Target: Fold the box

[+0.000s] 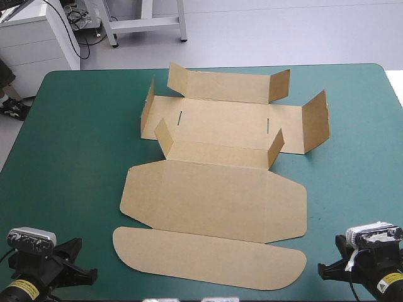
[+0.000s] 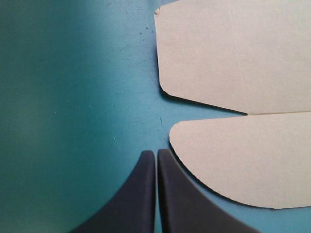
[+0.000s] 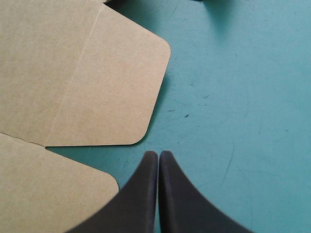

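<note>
The brown box [image 1: 214,189] lies as a cut sheet in the middle of the teal-green table, its far panels and side flaps partly raised, its lid panel and rounded front flap [image 1: 208,258] flat. My left gripper [image 1: 85,275] rests at the near left corner, shut and empty; in its own view its tips [image 2: 156,154] sit just beside the rounded flap's corner [image 2: 233,160]. My right gripper [image 1: 324,272] waits at the near right corner, shut too, its tips [image 3: 158,155] close to the lid panel's rounded corner [image 3: 97,77].
Bare teal-green cover [image 1: 75,157] stretches along both sides of the sheet. The far wall flaps [image 1: 227,85] stand up near the table's far edge.
</note>
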